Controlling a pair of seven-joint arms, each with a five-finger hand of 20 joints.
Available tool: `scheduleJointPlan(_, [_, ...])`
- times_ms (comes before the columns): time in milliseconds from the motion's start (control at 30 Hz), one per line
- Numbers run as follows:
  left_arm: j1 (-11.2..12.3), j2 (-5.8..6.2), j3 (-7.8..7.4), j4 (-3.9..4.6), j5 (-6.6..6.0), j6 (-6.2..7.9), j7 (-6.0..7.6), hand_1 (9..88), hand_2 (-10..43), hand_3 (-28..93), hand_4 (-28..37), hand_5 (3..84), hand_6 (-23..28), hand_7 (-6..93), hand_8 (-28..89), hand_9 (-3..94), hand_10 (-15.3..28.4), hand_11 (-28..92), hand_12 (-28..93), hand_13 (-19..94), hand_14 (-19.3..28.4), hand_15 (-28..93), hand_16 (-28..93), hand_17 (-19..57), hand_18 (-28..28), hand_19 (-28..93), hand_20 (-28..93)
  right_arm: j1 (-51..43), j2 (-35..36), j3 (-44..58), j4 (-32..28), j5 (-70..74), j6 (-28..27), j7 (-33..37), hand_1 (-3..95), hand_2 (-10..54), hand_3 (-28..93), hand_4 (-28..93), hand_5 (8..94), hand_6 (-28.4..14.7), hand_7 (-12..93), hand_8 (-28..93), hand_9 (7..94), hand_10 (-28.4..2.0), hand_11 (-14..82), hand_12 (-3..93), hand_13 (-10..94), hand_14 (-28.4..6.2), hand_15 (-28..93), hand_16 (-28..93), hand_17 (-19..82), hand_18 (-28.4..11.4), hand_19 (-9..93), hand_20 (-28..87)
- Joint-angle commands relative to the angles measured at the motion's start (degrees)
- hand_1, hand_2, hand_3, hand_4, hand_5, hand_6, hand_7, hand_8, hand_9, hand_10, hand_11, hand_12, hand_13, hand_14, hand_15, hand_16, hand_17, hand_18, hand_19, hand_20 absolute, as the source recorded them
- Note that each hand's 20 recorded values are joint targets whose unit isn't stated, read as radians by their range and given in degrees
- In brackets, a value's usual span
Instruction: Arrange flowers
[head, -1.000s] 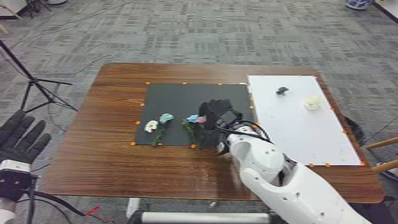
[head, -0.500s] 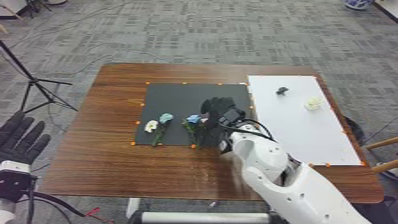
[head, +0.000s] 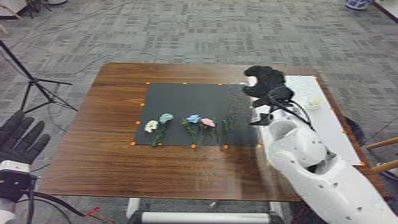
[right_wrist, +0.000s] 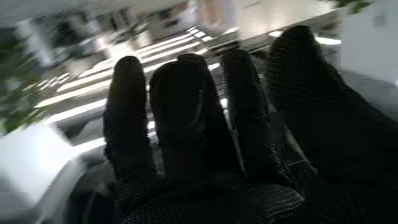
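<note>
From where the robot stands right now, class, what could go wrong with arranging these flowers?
The right hand is over the white board, near the pale flower; a low sweep could knock that bloom.
The blue flower and pink flower lie close together on the black mat, so grasping one might drag the other.
The pale flower stands out little against the white board, so a grasp might miss.

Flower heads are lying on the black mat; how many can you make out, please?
5: the white one and teal one at left, then the blue one and pink one to their right. A darker one may go unnoticed.
</note>
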Motion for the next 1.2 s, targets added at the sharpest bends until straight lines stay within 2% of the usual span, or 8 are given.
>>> scheduleJointPlan(33, [1.47, -0.24, -0.85, -0.62, -0.51, 0.08, 0.98, 23.8, 18.6, 70, -28.3, 34.6, 7.2, 10.6, -8, 28.8, 11.4, 14, 12, 21, 12.2, 22, -2, -3.8, 10.1, 17, 12, -5.53, 6.92, 9.55, 4.55, -5.69, -6.98, 7.7, 50.0, -9.5, 78, -28, 52.3, -4.9, 14, -12, 49.7, -16.7, 12.9, 14.7, 60, -11.0, 73, 34, 26, -23.2, 73, 33])
scheduleJointPlan(300, [2.02, -0.48, -0.93, -0.57, -0.68, -0.08, 1.83, 23.9, 18.6, 70, -28.3, 34.4, 7.1, 10.7, -8, 28.9, 11.4, 14, 12, 21, 12.3, 23, -2, -3.9, 10.2, 17, 12, -7.66, 7.63, 12.13, 6.99, -4.92, -13.21, 8.65, 57.4, -9.5, 75, -28, 49.0, -5.1, 13, -11, 42.9, -15.6, 10.5, 12.8, 58, -9.7, 71, 38, 26, -23.6, 74, 34])
scheduleJointPlan(567, [1.97, -0.22, -0.39, -0.47, -0.82, -0.24, 2.31, 23.9, 18.5, 70, -28.3, 34.5, 7.2, 10.8, -8, 29.0, 11.4, 14, 12, 21, 12.3, 23, -2, -3.8, 10.2, 17, 12, -5.44, 6.87, 9.81, 10.71, -6.1, -11.39, 7.43, 61.5, -9.5, 73, -28, 44.3, -3.6, 14, -12, 38.4, -13.4, 11.6, 9.5, 58, -8.7, 70, 40, 26, -23.0, 74, 33])
scheduleJointPlan(700, [2.24, -0.16, 0.0, -0.42, -4.23, -0.95, 4.13, 23.9, 18.4, 70, -28.3, 34.6, 7.2, 10.8, -8, 29.0, 11.3, 14, 12, 21, 12.4, 23, -2, -3.8, 10.2, 17, 12, -2.77, 6.61, 7.89, 13.34, -4.56, -13.17, 7.83, 61.6, -9.5, 72, -28, 45.0, -3.2, 14, -12, 38.2, -13.1, 12.2, 8.9, 58, -8.3, 70, 40, 26, -22.7, 74, 34])
scheduleJointPlan(767, [2.2, -0.23, -0.04, -0.36, -2.46, -0.66, 3.27, 23.9, 18.4, 70, -28.3, 34.6, 7.2, 10.8, -8, 29.0, 11.4, 14, 12, 21, 12.4, 23, -2, -3.8, 10.2, 17, 12, -1.5, 6.65, 6.89, 14.75, -4.12, -13.19, 8.15, 61.7, -9.5, 72, -28, 45.6, -3.1, 14, -12, 38.3, -13.1, 12.3, 8.7, 59, -8.2, 70, 40, 26, -22.6, 74, 34])
scheduleJointPlan(867, [2.37, -0.09, -0.07, -0.33, -3.15, -1.02, 3.84, 24.0, 18.3, 70, -28.3, 34.6, 7.2, 10.8, -8, 29.1, 11.4, 14, 12, 21, 12.3, 23, -2, -3.7, 10.2, 17, 12, 0.54, 6.74, 5.19, 16.64, -4.68, -12.03, 8.48, 61.9, -9.5, 72, -28, 45.7, -3.2, 14, -12, 38.1, -13.2, 12.3, 8.5, 59, -8.2, 70, 40, 26, -22.5, 75, 34])
scheduleJointPlan(967, [2.72, 0.02, 0.23, -0.32, -4.49, -0.42, 5.04, 24.0, 18.3, 70, -28.3, 34.6, 7.2, 10.8, -8, 29.1, 11.4, 14, 12, 21, 12.3, 23, -2, -3.6, 10.1, 17, 12, 2.25, 6.53, 3.54, 18.54, -3.7, -8.94, 9.64, 62.7, -9.5, 71, -28, 47.2, -3.5, 15, -12, 41.6, -14.7, 12.9, 9.4, 58, -7.8, 70, 40, 26, -23.2, 78, 36])
scheduleJointPlan(1200, [2.94, -0.45, 0.07, -0.55, -4.04, -0.72, 4.89, 24.1, 18.1, 70, -28.3, 34.7, 7.2, 10.9, -8, 29.3, 11.6, 14, 12, 21, 12.3, 23, -2, -3.4, 10.0, 17, 12, 3.55, 6.63, 1.46, 22.03, -4.41, -4.91, 10.25, 63.1, -9.5, 69, -28, 55.2, -2.7, 16, -13, 57.8, -13.7, 20.7, 15.4, 62, -6.2, 68, 40, 29, -23.2, 80, 39])
